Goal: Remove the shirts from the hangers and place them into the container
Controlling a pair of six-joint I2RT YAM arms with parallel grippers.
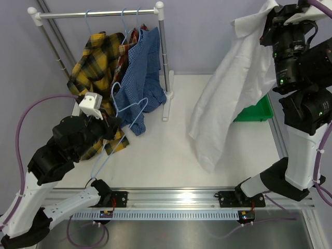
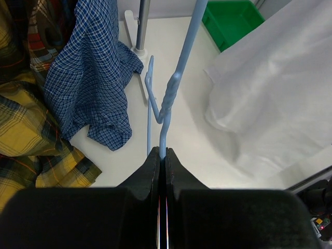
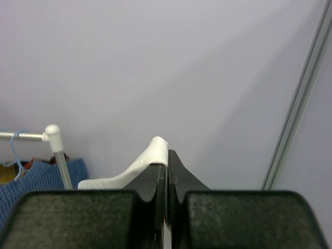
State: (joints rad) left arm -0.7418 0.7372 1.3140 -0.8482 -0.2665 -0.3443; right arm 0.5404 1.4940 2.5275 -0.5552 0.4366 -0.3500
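Observation:
My right gripper [image 3: 166, 155] is raised high at the right, shut on a fold of the white shirt [image 3: 150, 155]. The white shirt [image 1: 228, 93] hangs from it down toward the table, partly covering the green container [image 1: 257, 111]. My left gripper [image 2: 162, 153] is shut on the wire of a bare light-blue hanger [image 2: 174, 88], low at the left. In the top view that hanger [image 1: 136, 106] slants across the table in front of the blue check shirt [image 1: 142, 72]. The yellow plaid shirt [image 1: 96, 62] and red plaid shirt [image 1: 129, 44] hang on the rail.
The white-capped metal rail [image 1: 98, 14] stands at the back left, its foot [image 1: 168, 96] on the table. The blue check shirt's hem [image 2: 104, 129] and the yellow plaid shirt [image 2: 26, 135] droop onto the table by my left gripper. An aluminium frame [image 1: 171, 199] runs along the near edge.

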